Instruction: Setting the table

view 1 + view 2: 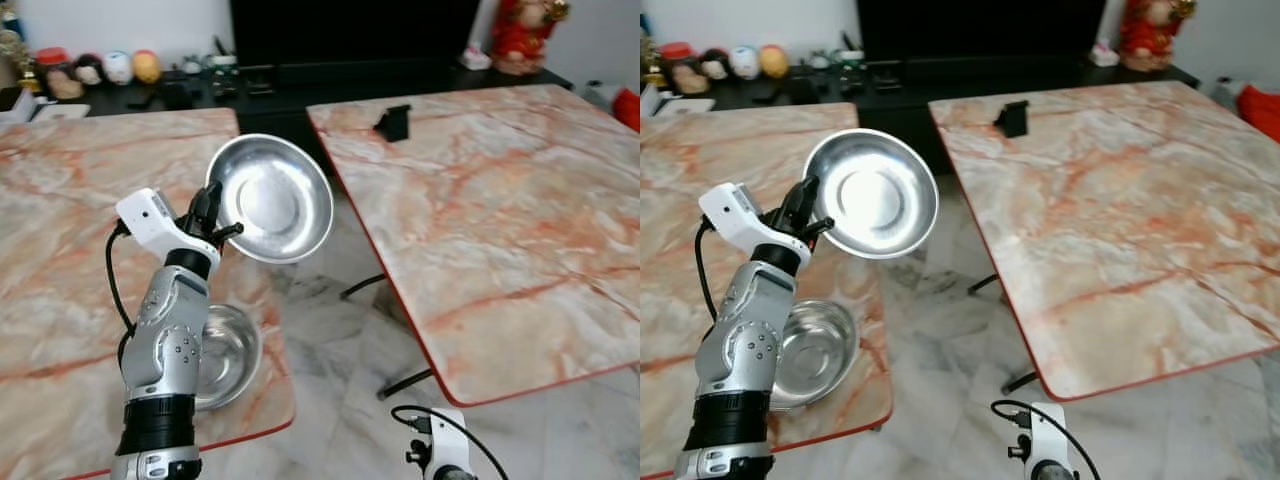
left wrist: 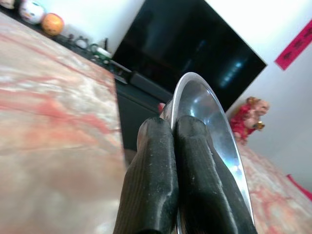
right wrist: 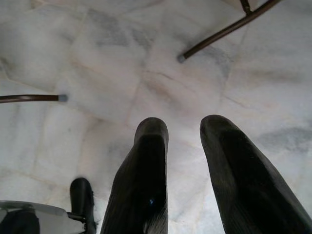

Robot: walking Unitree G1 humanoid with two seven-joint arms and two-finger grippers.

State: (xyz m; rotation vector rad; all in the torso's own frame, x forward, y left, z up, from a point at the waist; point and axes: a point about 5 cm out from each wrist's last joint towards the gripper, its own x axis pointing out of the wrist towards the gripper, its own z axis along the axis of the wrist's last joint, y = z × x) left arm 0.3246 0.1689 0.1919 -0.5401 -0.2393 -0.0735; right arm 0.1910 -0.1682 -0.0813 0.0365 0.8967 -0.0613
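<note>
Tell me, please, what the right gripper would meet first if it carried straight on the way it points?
Probably the marble floor: the right gripper, fingers apart, points down at bare tiles between two dark table legs, with nothing nearer in line.

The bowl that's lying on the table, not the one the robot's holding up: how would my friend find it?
Start at the left marble table and go to its near corner by the gap between the tables. There a shiny metal bowl sits flat on the tabletop, partly behind the robot's silver arm. The held bowl is tipped on edge in the air, pinched by the left gripper.
</note>
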